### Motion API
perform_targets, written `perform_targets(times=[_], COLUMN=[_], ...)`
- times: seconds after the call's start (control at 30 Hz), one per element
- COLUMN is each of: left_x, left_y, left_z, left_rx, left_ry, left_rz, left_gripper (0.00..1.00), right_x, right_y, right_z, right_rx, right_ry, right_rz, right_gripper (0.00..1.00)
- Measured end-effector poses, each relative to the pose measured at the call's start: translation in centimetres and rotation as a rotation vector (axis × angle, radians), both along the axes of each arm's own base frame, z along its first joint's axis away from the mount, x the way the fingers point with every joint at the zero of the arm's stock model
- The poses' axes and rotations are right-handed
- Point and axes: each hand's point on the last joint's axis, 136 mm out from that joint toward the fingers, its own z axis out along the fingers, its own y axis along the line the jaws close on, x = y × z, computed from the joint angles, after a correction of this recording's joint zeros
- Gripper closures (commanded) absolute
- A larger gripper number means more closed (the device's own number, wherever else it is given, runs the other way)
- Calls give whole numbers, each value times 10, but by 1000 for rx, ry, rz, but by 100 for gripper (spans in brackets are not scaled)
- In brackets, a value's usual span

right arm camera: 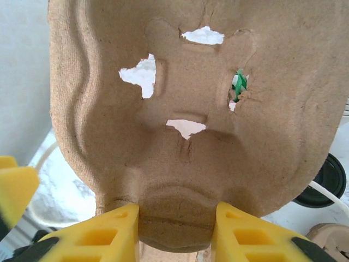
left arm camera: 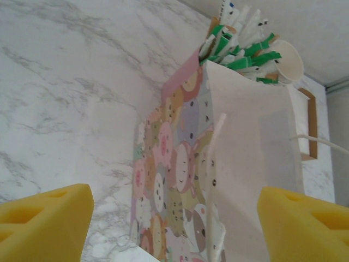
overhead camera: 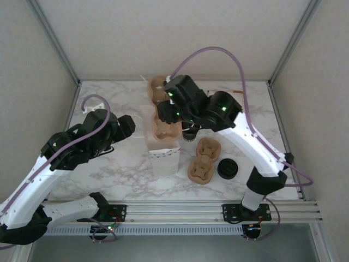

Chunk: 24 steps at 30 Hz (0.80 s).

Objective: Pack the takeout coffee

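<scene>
- Top external view: the right gripper (overhead camera: 163,117) is over the open top of a white upright paper bag (overhead camera: 163,158) that stands mid-table on the white marble-pattern tabletop (overhead camera: 109,164).
- The right gripper is clamped on a brown moulded-pulp cup carrier (overhead camera: 166,131), which sits at the bag's mouth.
- Right wrist view: the two yellow fingers (right arm camera: 109,234) of the right gripper (right arm camera: 174,234) press on either side of the rounded near edge of the held carrier (right arm camera: 185,109). Its underside faces the camera, and light shows through torn slots in it.
- The takeout coffee (overhead camera: 189,135), a small paper cup with a round black plastic lid, stands on the tabletop just right of the bag. It is partly hidden under the right arm and sits in no carrier.
- A second brown pulp carrier (overhead camera: 203,161) lies flat on the tabletop near the takeout coffee. A loose round black lid (overhead camera: 228,169) lies just beside it on the right.
- The far end of the held carrier (overhead camera: 158,90) reaches toward the far edge of the table, past the bag.
- The left gripper (overhead camera: 130,126) is just left of the bag, apart from it.
- Left wrist view: the fingers of the left gripper (left arm camera: 174,221) are spread wide and hold nothing. The bag (left arm camera: 245,164) stands ahead of them, showing a side panel printed with cartoon animals.
- Behind the bag are green-and-white packets (left arm camera: 240,49) and a white lidless paper cup (left arm camera: 288,61).
</scene>
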Motion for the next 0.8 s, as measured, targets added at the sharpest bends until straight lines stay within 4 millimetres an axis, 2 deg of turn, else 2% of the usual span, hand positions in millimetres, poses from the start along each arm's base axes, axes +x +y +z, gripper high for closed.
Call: perform_targets(times=[0.27, 0.4, 0.6, 0.8], left_x=[-10, -9, -7, -8], left_y=[1, -3, -6, -9], left_z=[-15, -23, -33, -33], left_rx=[-29, -41, -48, -62], left_ry=[23, 40, 57, 62], left_rz=[-19, -23, -15, -23], left_gripper=[30, 38, 40, 43], right_x=[13, 13, 15, 15], right_y=[16, 20, 18, 20], right_z=[-46, -51, -61, -77], right_rx=[-129, -152, -206, -265], right_ry=[63, 72, 74, 86], right_rz=[-29, -27, -44, -49], right_gripper=[66, 66, 66, 66])
